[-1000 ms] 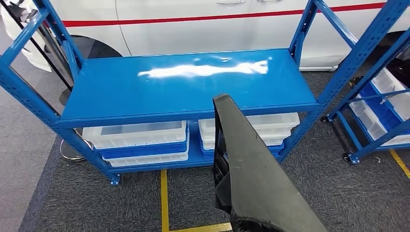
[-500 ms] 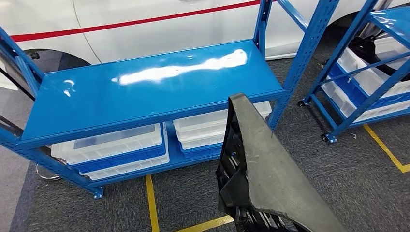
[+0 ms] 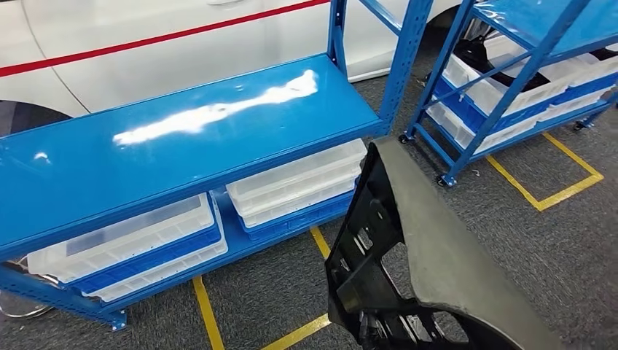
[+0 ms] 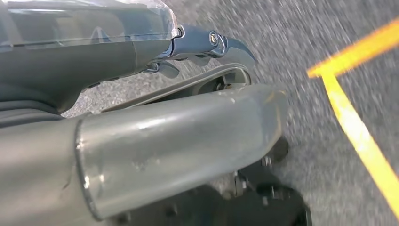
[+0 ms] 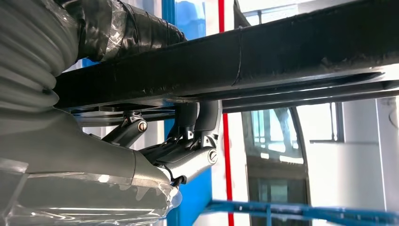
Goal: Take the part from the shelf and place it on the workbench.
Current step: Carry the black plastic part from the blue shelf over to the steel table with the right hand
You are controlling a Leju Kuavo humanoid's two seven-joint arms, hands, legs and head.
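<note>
The part (image 3: 437,262) is a large, dark grey plastic panel with a ribbed black inner side. In the head view it stands tilted at the lower right, over the carpet in front of the blue rack (image 3: 182,138). In the right wrist view my right hand (image 5: 188,150) grips the part (image 5: 282,56), its dark fingers hooked around the long black edge. My left hand (image 4: 179,141) hangs over the grey carpet with nothing in it, its fingers (image 4: 216,42) held straight out.
The blue rack has a bare glossy top and white bins (image 3: 291,182) on its lower level. A second blue rack (image 3: 510,80) with white bins stands at the right. A white car (image 3: 146,44) is behind, and yellow floor lines (image 3: 204,313) cross the carpet.
The whole picture has shifted left, so the camera has turned right. The second rack has come further into view. The part stays held at the lower right.
</note>
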